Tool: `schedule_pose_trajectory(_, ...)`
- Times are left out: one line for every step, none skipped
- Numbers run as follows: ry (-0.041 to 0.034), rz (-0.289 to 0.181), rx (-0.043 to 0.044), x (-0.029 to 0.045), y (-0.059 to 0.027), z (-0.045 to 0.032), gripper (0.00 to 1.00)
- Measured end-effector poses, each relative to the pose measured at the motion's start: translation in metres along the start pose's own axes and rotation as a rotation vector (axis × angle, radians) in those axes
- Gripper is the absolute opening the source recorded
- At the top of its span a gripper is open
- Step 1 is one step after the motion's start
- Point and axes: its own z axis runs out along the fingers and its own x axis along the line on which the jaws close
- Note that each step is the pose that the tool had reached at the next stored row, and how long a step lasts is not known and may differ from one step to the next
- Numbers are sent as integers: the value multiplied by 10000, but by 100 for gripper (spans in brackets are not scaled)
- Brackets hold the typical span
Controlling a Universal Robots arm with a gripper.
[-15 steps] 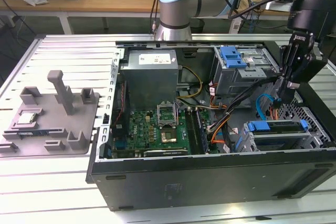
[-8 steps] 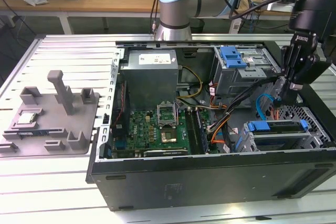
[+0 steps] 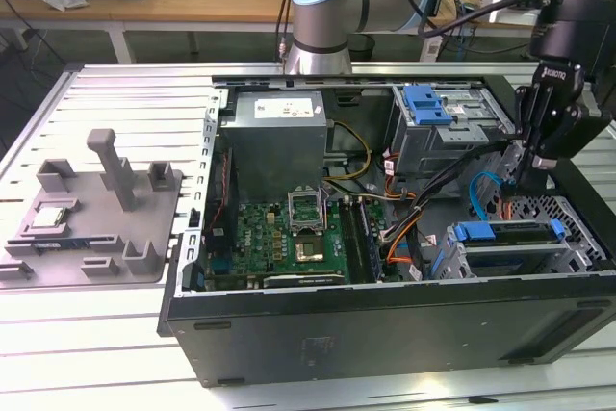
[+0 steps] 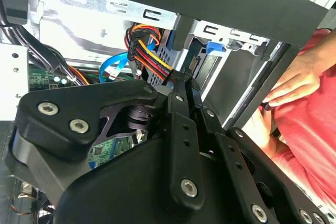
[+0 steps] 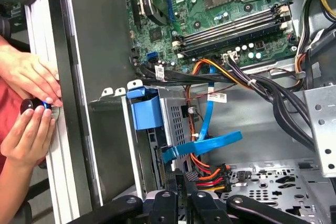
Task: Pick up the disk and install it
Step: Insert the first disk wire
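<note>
Black metal, my pincer [image 4: 184, 80] hung inside the open computer case [image 3: 385, 329]. Its tips were drawn together, and something thin seemed to be held between them. Just beside the tips ran a bundle of orange, red and yellow power wires [image 4: 149, 59], with a flat blue data cable [image 5: 207, 142] crossing close by. Just below the pincer lay the disk [image 3: 510, 240], already sitting in the drive cage [image 3: 582, 243], with its blue carrier frame along the edge nearest the tips.

I judged the step in hand to be seating the disk fully. Doing that well meant pressing squarely along the cage's line, slowly, with the tips kept off the wires so none got pinched or dragged.

Farther beyond the pincer lay the green motherboard [image 5: 210, 19]. Well apart from it, a person's hands [image 5: 31, 80] held a small object beyond the case's rim, so I wanted no sudden swings.
</note>
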Motion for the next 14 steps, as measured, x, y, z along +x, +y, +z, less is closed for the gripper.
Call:
schedule_pose_trajectory(-54,5,16,11,3,4,16)
schedule_pose_trajectory(-102,6,25,19,3,7,16)
schedule_pose_trajectory(-174,7,35,32,4,12,16)
schedule_pose_trajectory(-267,9,46,44,3,17,16)
schedule_pose_trajectory(-432,9,59,64,3,23,16)
schedule_pose_trajectory(-561,8,69,87,3,26,16)
schedule_pose_trajectory(-629,7,73,105,5,25,16)
schedule_pose_trajectory(-662,6,75,117,6,23,16)
schedule_pose_trajectory(-697,5,78,132,8,20,16)
schedule_pose_trajectory(-742,4,83,155,10,17,16)
schedule_pose_trajectory(-794,1,89,180,12,24,16)
schedule_pose_trajectory(-834,-2,91,195,13,31,16)
schedule_pose_trajectory(-865,-5,94,208,13,36,16)
schedule_pose_trajectory(-917,-11,101,229,13,45,16)
